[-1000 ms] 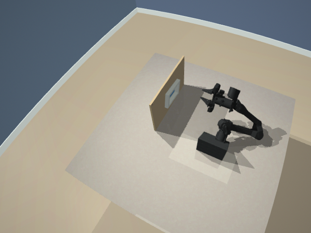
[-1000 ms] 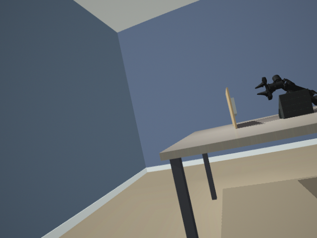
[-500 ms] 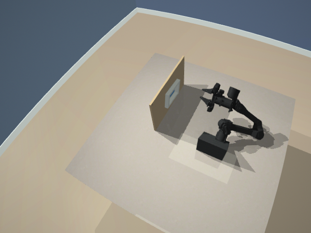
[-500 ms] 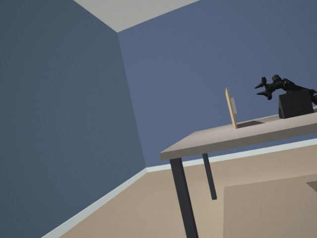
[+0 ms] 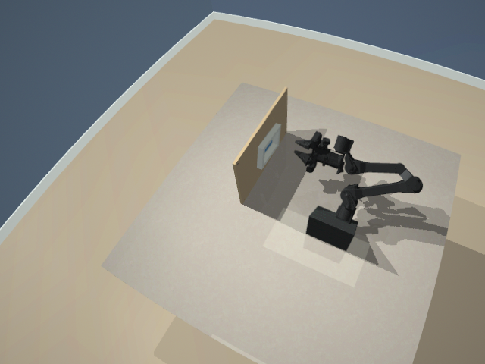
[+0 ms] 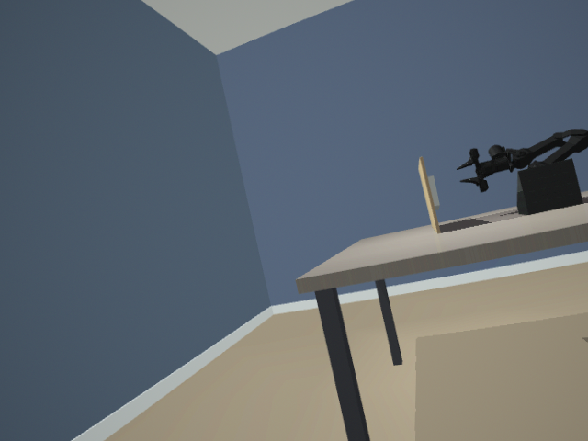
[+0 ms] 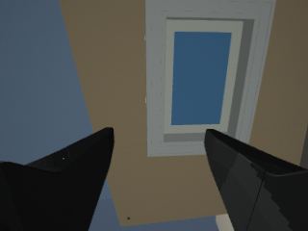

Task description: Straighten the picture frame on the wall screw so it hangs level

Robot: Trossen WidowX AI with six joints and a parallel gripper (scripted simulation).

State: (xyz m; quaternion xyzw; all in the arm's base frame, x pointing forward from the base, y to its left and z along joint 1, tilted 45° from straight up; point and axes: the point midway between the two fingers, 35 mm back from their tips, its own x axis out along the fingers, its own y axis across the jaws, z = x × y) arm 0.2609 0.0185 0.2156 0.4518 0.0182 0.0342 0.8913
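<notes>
frame [image 5: 260, 158] [image 6: 434, 192] [image 7: 155, 87]: hanging on the near face of the board [image 5: 245, 180] [image 6: 428, 199] [image 7: 111, 96], screw and notched strip out of sight behind; presumably borne by these alone, so free to swing.
board: standing upright on the table [image 5: 176, 235] [image 6: 379, 256], apparently serving as the wall.
blue panel [image 5: 268, 145] [image 7: 199, 79]: set inside the frame's pale border.
tilt: looks slightly askew against the board in the wrist view (a slanting view, so a weak witness); can't tell which side sits too high.
jaws: parted, grasping nothing; held in front of the frame, apart from it, one finger above the other in the exterior view. Probably turned this way to take the frame by its upper and lower edges.
arm [image 5: 380, 189] [image 6: 546, 144]: folded back above its base [image 5: 330, 230] [image 6: 548, 187], perhaps to leave reach for a straight approach.
step: likely lining up for a grasp; levelling still to be done, as far as can be judged.
next: centre on the frame, advance, close gently, lift slightly, shift one notch toward the high side.
risk: lifting too far could unhook the strip; lifting too little could drag the notches.
</notes>
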